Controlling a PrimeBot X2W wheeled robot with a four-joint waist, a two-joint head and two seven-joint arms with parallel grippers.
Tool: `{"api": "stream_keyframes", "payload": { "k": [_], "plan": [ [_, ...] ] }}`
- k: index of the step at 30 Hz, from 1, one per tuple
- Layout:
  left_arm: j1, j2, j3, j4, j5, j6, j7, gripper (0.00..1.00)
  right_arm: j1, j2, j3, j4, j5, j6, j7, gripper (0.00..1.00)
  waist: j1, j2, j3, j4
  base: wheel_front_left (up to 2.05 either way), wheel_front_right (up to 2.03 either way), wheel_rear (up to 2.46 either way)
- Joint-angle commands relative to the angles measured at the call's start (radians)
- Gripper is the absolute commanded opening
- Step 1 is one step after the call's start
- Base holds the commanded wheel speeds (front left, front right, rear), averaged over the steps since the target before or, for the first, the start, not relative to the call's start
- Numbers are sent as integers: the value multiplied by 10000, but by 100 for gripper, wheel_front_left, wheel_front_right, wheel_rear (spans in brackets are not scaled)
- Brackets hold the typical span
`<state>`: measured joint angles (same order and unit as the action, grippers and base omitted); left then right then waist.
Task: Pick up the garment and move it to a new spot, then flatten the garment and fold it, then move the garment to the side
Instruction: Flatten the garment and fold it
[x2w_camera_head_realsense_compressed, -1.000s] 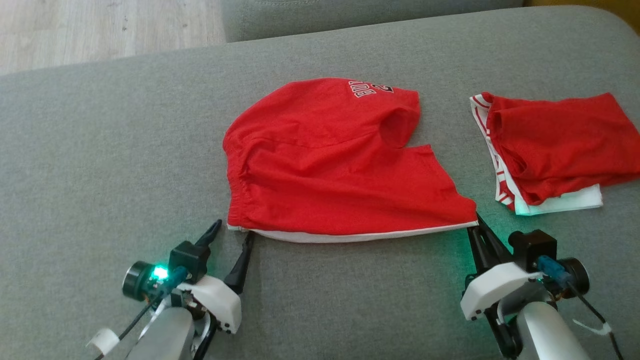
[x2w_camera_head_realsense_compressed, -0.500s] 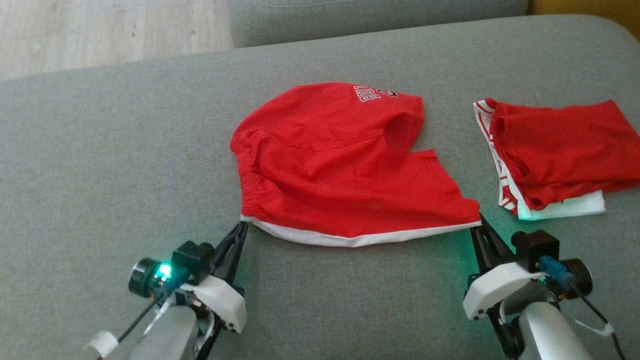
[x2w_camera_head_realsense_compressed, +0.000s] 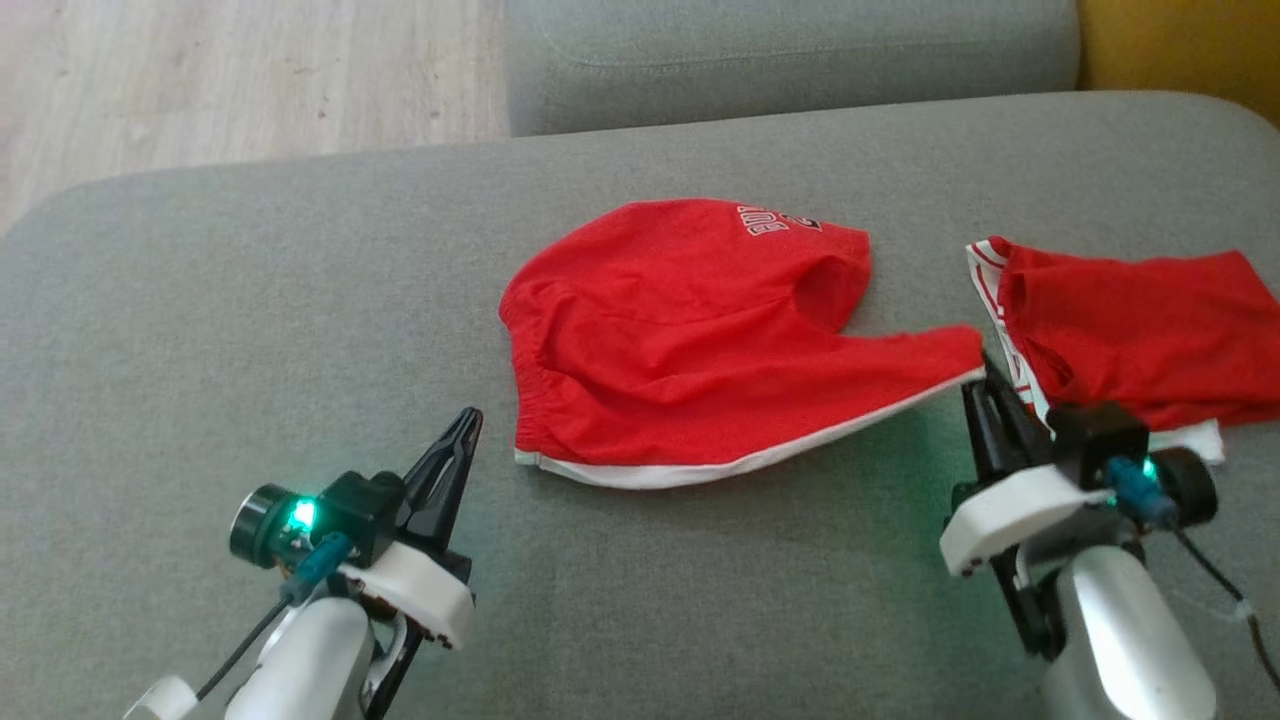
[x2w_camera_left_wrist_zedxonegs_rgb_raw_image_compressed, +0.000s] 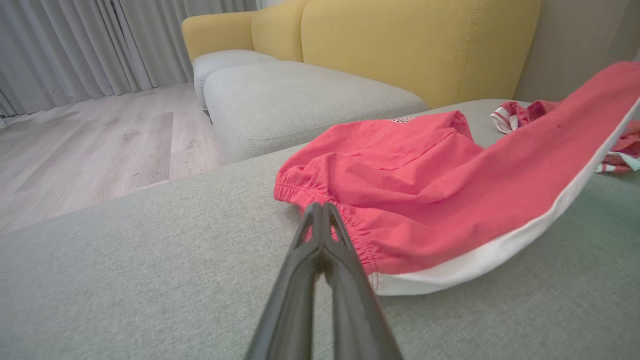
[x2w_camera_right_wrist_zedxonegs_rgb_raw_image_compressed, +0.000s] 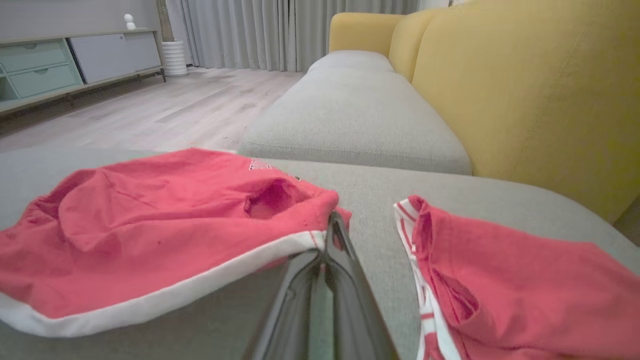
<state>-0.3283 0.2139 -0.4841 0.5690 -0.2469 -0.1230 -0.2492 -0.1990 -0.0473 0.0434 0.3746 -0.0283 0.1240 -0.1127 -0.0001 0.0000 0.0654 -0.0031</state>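
Observation:
The garment (x2w_camera_head_realsense_compressed: 680, 340), red shorts with a white hem and white lettering, lies on the grey cushion (x2w_camera_head_realsense_compressed: 250, 330). My right gripper (x2w_camera_head_realsense_compressed: 985, 370) is shut on its right hem corner and holds that corner raised, so the white hem slopes up toward it. The right wrist view shows that gripper (x2w_camera_right_wrist_zedxonegs_rgb_raw_image_compressed: 332, 220) pinching the hem of the garment (x2w_camera_right_wrist_zedxonegs_rgb_raw_image_compressed: 150, 215). My left gripper (x2w_camera_head_realsense_compressed: 465, 420) is shut with no cloth in it, a little left of the garment's near-left corner. In the left wrist view its closed tips (x2w_camera_left_wrist_zedxonegs_rgb_raw_image_compressed: 320, 210) point at the elastic waistband of the garment (x2w_camera_left_wrist_zedxonegs_rgb_raw_image_compressed: 425, 200).
A second red garment with white striped trim (x2w_camera_head_realsense_compressed: 1130, 330) lies just right of my right gripper. A further grey seat cushion (x2w_camera_head_realsense_compressed: 790, 60) sits behind, with a yellow backrest (x2w_camera_right_wrist_zedxonegs_rgb_raw_image_compressed: 525, 90) to the right. Wooden floor (x2w_camera_head_realsense_compressed: 200, 80) lies beyond the cushion's far left edge.
My left gripper shut at the garment's near-left corner, then came away without it. My right gripper lifted its hem corner up and away. The head camera shifted too.

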Motion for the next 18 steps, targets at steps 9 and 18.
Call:
{"api": "stream_keyframes", "payload": {
  "k": [9,18],
  "plan": [
    [51,191,726,-1048,-326,269,-122,0,-64,-30,26,-511,28,67,216,0,1,0,-73,124,0,0,0],
    [1462,-124,1909,-2511,-753,684,-124,100,1168,-30,-321,-226,733,67,25,71,1,0,-352,68,0,0,0]
  ]
}}
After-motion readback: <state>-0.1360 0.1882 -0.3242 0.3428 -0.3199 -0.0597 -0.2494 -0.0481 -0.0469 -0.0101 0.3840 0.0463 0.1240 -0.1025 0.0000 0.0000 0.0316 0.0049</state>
